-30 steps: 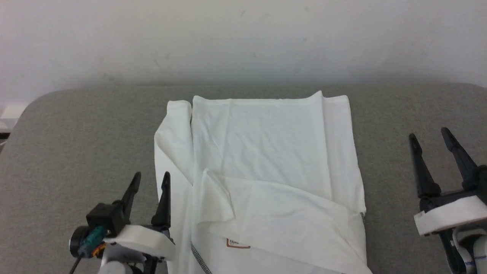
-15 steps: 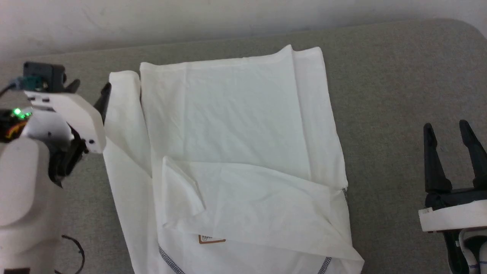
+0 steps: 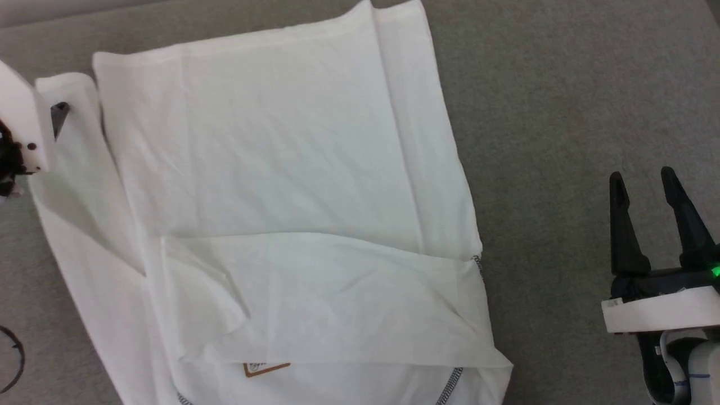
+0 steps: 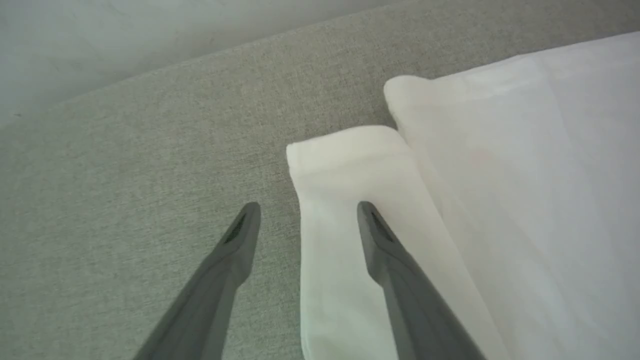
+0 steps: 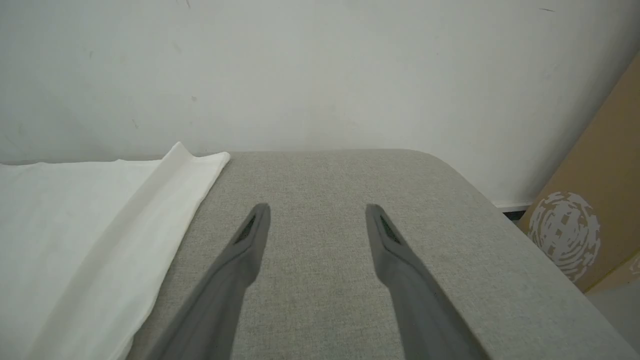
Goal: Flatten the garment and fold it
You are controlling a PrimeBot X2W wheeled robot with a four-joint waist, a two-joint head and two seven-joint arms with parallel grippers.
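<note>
The left gripper [image 4: 305, 212] has swung to the upper left, released fingers straddling the folded edge of the white thin-fabric T-shirt [image 3: 281, 140], likely to grasp it; the right gripper [image 3: 641, 177] idles, released.

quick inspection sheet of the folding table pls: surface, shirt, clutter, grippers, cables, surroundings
surface: grey fabric-covered table, rounded corner
job's things: white T-shirt partly folded, sides turned in, creased flap across its near part, neck label peeking out below it
clutter: nothing seen
grippers: left gripper open, straddling the T-shirt's left edge; right gripper open, empty, over the table beside it
cables: thin dark loop at the head view's lower left
surroundings: pale wall, cardboard box past the table's right corner
</note>
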